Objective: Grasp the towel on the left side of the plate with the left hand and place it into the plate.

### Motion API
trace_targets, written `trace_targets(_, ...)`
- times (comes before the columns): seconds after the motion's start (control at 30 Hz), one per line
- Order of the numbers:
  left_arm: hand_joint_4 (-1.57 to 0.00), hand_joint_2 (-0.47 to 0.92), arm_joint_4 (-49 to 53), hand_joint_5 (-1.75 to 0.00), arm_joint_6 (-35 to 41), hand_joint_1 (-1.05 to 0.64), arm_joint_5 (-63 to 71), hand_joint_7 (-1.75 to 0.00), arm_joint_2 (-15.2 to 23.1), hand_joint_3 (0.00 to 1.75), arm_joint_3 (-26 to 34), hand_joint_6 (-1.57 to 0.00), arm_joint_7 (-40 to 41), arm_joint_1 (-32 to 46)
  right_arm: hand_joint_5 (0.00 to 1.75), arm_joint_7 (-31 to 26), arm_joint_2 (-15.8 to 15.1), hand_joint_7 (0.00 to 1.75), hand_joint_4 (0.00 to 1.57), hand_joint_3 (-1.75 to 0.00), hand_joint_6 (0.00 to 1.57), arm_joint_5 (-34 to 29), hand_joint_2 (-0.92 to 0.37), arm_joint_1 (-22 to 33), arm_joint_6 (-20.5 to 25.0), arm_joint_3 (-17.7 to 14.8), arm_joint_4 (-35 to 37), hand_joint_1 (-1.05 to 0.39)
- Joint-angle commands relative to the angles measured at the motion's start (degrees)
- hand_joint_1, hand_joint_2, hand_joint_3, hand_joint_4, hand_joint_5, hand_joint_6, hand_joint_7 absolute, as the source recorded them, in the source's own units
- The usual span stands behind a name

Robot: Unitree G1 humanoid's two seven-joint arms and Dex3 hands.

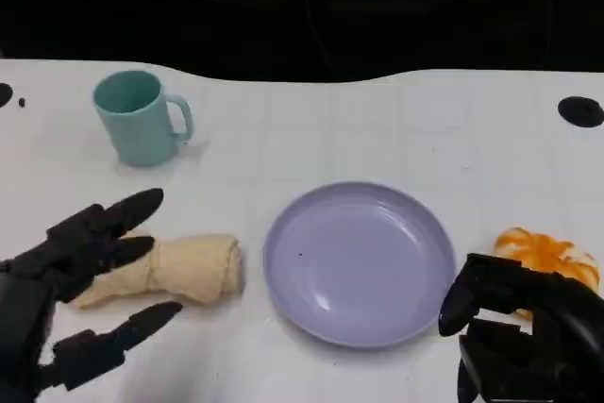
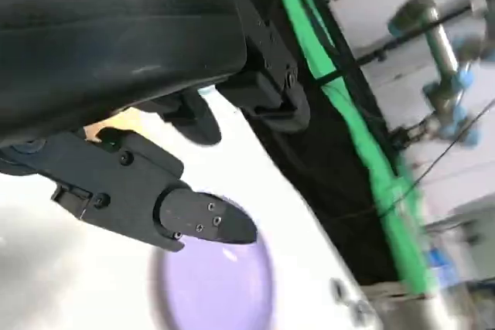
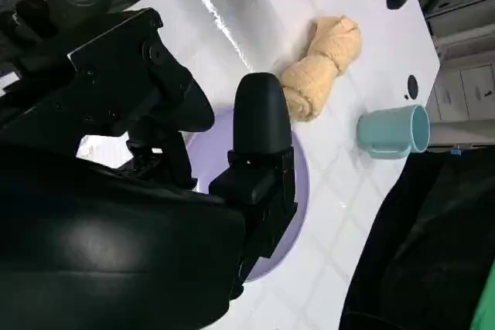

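Note:
A rolled beige towel [image 1: 175, 269] lies on the white table just left of the lavender plate [image 1: 359, 261]. My left hand [image 1: 71, 304] hovers at the towel's left end with its fingers spread, some above the roll and one below it, holding nothing. The right wrist view shows the towel [image 3: 323, 65] beyond the plate [image 3: 298, 183]. My right hand [image 1: 519, 337] sits at the plate's lower right edge, fingers curled in with nothing in them. In the left wrist view the plate shows beyond my left hand's fingers [image 2: 193, 218].
A teal mug [image 1: 140, 117] stands at the back left, also seen as the mug [image 3: 390, 130] in the right wrist view. An orange object [image 1: 549, 254] lies right of the plate, behind my right hand. The table's far edge meets a dark background.

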Motion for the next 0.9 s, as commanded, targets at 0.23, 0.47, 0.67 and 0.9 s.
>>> trace_targets(0.23,-0.2,0.92,-0.03,-0.29,7.67,-0.56,26.28,0.0,13.94,0.08,-7.85,-0.23,-7.37,-10.12,1.75,0.32,-0.41,1.62,0.74,-1.28,0.61,0.04,-0.53,-0.31,0.65,-0.74,-0.4,-0.01)
trace_targets(0.47,-0.25,0.92,11.62,-0.3,7.65,-0.61,42.0,-0.01,16.41,0.04,-16.56,-0.25,-8.22,-20.95,1.75,0.7,-0.35,1.61,0.73,-1.28,0.61,0.38,-0.53,0.18,1.19,-1.89,-0.77,-0.01)
trace_targets(0.67,-0.27,0.9,21.69,-0.29,9.26,-0.58,48.82,-0.02,14.85,0.01,-22.43,-0.29,-9.23,-28.53,1.75,1.09,-0.7,1.6,0.72,-1.29,0.61,0.29,-0.53,0.09,1.45,-2.05,-0.76,-0.02)
trace_targets(0.9,-0.34,0.88,33.82,-0.23,9.88,-0.56,51.14,-0.01,12.41,0.0,-27.3,-0.32,-9.14,-35.02,1.75,1.2,-0.37,1.6,0.72,-1.27,0.61,0.14,-0.53,0.37,1.41,-1.94,-0.73,-0.03)
